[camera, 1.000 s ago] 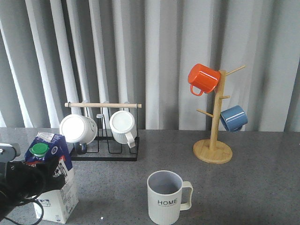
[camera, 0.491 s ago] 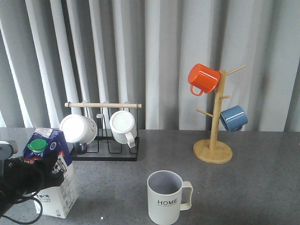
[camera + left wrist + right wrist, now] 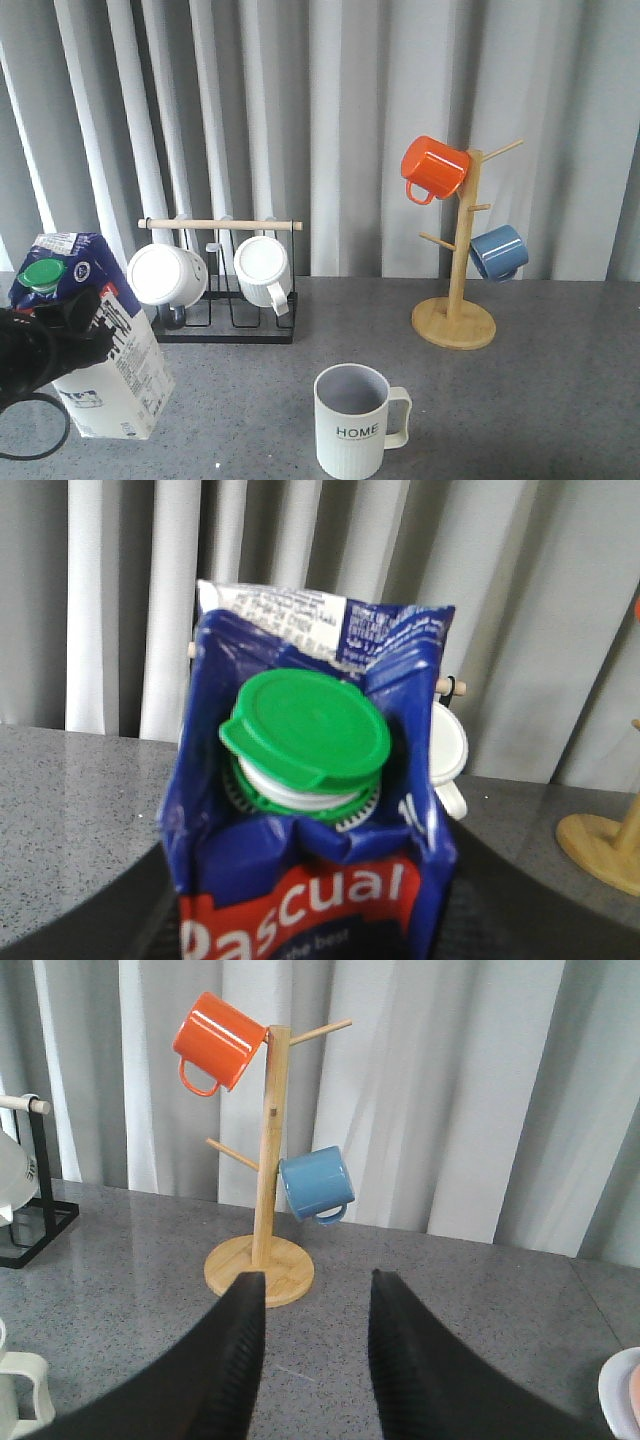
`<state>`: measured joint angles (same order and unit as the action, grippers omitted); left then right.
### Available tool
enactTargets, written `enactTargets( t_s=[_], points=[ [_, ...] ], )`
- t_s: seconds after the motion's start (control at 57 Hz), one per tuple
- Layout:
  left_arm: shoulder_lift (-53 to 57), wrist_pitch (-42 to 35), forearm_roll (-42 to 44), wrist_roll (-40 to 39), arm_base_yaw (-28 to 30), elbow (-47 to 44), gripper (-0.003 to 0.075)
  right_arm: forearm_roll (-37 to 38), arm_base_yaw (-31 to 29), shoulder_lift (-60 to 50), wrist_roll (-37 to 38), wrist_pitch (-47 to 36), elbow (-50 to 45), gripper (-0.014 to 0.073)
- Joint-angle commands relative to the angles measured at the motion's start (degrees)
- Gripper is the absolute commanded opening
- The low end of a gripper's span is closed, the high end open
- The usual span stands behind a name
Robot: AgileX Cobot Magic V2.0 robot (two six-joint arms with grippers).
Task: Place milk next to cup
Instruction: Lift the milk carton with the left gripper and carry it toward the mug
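Note:
The milk (image 3: pixel 112 362), a blue-and-white carton with a green cap (image 3: pixel 42 272), is at the front left of the table and tilted, its top leaning left. My left gripper (image 3: pixel 45 350) is shut on its upper part. In the left wrist view the carton (image 3: pixel 310 880) fills the middle, with the cap (image 3: pixel 305 730) and the red "Pascual" band between the dark jaws. The cup (image 3: pixel 350 425), a pale ribbed mug marked "HOME", stands at the front centre, well to the right of the milk. My right gripper (image 3: pixel 317 1282) is open and empty over bare table.
A black wire rack (image 3: pixel 222 325) with two white mugs (image 3: pixel 165 274) stands behind the milk. A wooden mug tree (image 3: pixel 455 320) holds an orange mug (image 3: pixel 433 168) and a blue mug (image 3: pixel 497 252) at the back right. A cream mug handle (image 3: pixel 20 1385) shows in the right wrist view.
The milk carton has risen and moved left in my left gripper, and it has tipped so its top leans left. The cup has not moved.

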<state>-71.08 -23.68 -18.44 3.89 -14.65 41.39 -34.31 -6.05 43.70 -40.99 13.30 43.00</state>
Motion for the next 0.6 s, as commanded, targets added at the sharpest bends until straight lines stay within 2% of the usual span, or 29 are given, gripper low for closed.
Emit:
enactTargets(
  t_s=[0.0, 0.246, 0.316, 0.474, 0.579],
  points=[
    [2.6, -2.5, -7.2, 5.3, -2.2, 2.0, 0.0178, -0.5, 0.1, -0.2, -0.1, -3.3, 1.5, 0.0265],
    [2.3, -2.4, -18.0, 22.3, -10.3, 5.5, 0.0178, -0.5, 0.1, -0.2, -0.1, -3.3, 1.5, 0.0265],
    [1.7, -3.1, -23.4, 27.7, -12.3, 7.3, 0.0178, -0.5, 0.1, -0.2, -0.1, -3.3, 1.5, 0.0265],
    [-0.2, -9.1, -39.7, 40.5, -17.1, 10.4, 0.0178, -0.5, 0.1, -0.2, -0.1, -3.3, 1.5, 0.0265],
    [-2.4, -14.5, -46.1, 47.9, -21.4, 11.6, 0.0178, -0.5, 0.1, -0.2, -0.1, -3.3, 1.5, 0.0265]
  ],
)
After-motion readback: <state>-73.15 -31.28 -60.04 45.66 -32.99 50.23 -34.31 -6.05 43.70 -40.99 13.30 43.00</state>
